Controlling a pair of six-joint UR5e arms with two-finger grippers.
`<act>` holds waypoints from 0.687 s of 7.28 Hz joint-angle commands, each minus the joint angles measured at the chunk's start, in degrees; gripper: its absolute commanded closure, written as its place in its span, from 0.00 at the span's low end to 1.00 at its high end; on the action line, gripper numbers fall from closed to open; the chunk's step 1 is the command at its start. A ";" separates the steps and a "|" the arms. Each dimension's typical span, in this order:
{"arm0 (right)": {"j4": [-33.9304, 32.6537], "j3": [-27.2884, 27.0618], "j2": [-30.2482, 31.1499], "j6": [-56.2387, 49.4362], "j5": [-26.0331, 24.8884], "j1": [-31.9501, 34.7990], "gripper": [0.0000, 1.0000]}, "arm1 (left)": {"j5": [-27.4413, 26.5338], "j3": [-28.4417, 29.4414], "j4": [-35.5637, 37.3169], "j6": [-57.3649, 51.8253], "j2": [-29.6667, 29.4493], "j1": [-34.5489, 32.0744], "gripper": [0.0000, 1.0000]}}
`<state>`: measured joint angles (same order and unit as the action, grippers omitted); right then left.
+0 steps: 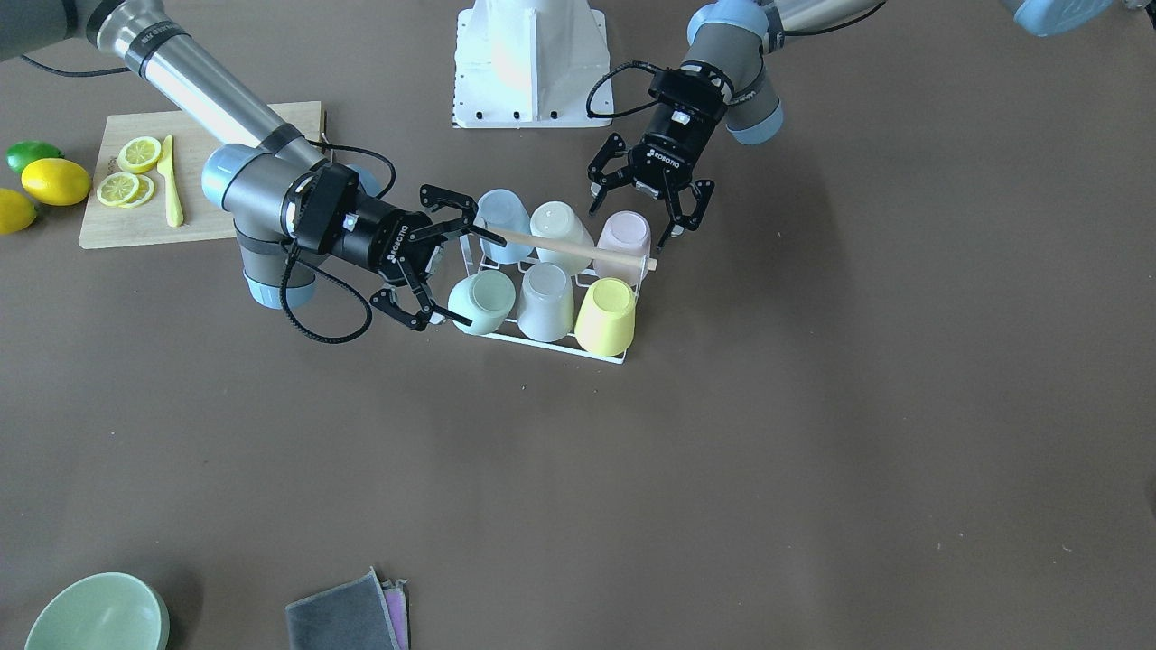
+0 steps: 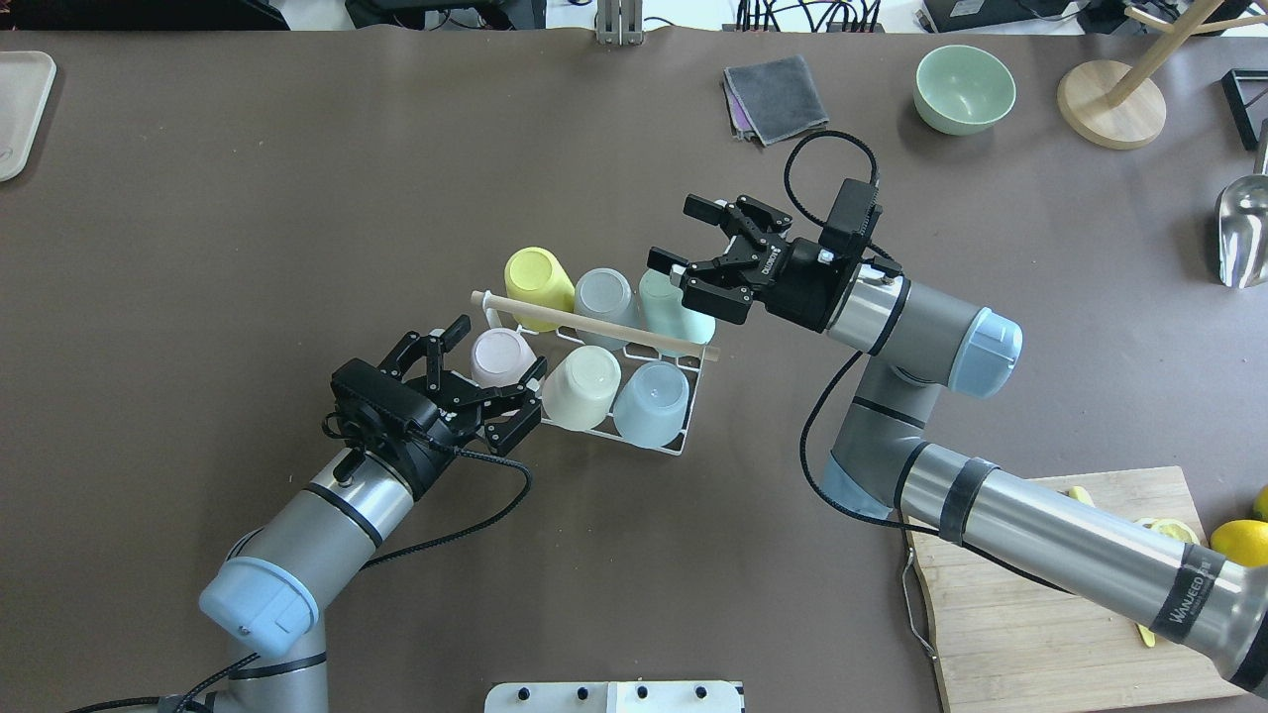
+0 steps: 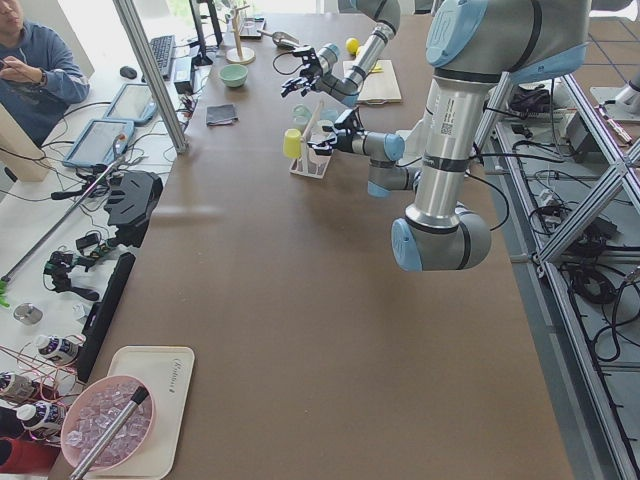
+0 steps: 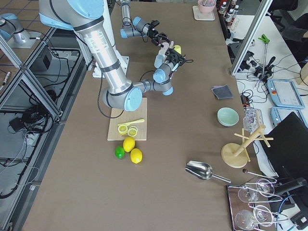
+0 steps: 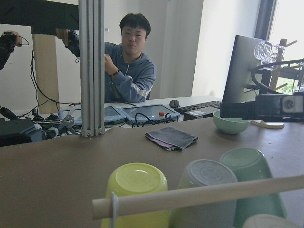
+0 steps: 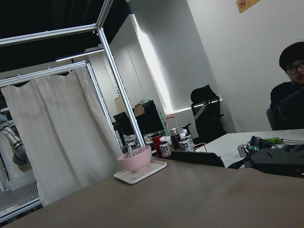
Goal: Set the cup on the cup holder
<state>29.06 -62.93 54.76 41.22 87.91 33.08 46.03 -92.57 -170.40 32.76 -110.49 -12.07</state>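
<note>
At table centre, the cup holder (image 2: 696,401), a white wire rack w/ a wooden rod (image 2: 594,323) across the top, stands on the brown table (image 2: 297,198). All six positions are occupied by inverted cups.

Far row (overhead view, L to R):
- yellow cup (image 2: 538,274)
- grey cup (image 2: 604,295)
- mint cup (image 2: 674,307)

Near row:
- pink cup (image 2: 498,356)
- cream cup (image 2: 582,386)
- blue cup (image 2: 652,401)

Left gripper (image 2: 498,374): at the rack's pink-cup end, fingers spread wide, one on each side of the pink cup. It looks like they stand clear of the cup wall, but contact can't be ruled out from these angles.

Right gripper (image 2: 684,240): at the opposite end, next to the mint cup, fingers likewise spread and holding nothing.

Further out: a grey cloth (image 2: 776,97) and a green bowl (image 2: 964,89) lie near the far edge, well apart from the rack. A wooden cutting board (image 1: 117,230) w/ lemon slices (image 1: 126,176) and a yellow knife (image 1: 169,181) sits on the robot's right side, w/ whole lemons (image 1: 56,181) just beside it.
</note>
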 commanded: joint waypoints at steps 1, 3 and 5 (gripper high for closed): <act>-3.11 -0.26 -0.18 0.00 0.15 3.02 0.00 | 0.29 -3.64 -0.02 0.02 2.19 0.02 0.01; -24.27 -12.66 -0.27 0.09 -0.02 5.32 0.00 | 2.20 -11.27 1.81 -0.50 11.30 -0.41 0.01; -56.68 -31.29 0.08 1.74 0.07 7.51 0.00 | 17.49 -18.75 17.04 0.54 18.17 -10.71 0.01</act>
<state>-8.60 -83.56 54.63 41.80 87.93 39.23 53.94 -107.10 -161.71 32.77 -96.59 -16.43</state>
